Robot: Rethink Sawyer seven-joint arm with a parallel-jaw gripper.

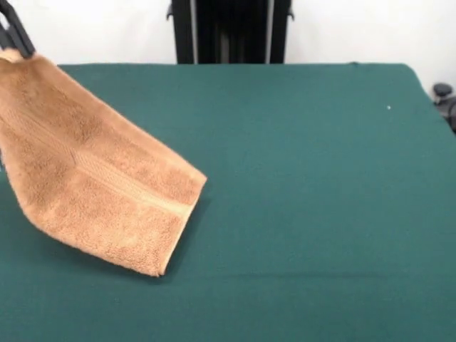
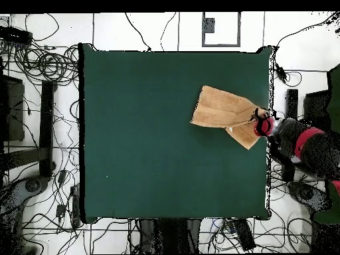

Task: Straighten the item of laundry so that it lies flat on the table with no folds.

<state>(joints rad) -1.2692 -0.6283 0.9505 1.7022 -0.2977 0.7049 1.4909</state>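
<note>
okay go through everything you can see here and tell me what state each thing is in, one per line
towel: lifted by one corner, hanging slanted, its lower edge down by the table, not flat.
gripper: raised at the table's edge, shut on the towel's top corner.
table: green cloth smooth, bare apart from the towel.
arm: stretched to the table's edge, over the towel's corner.

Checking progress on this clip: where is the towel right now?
In the front view the towel hangs at the left, one corner lifted by the gripper, its lower end on the table; overhead, it is near the table's right edge.
</note>
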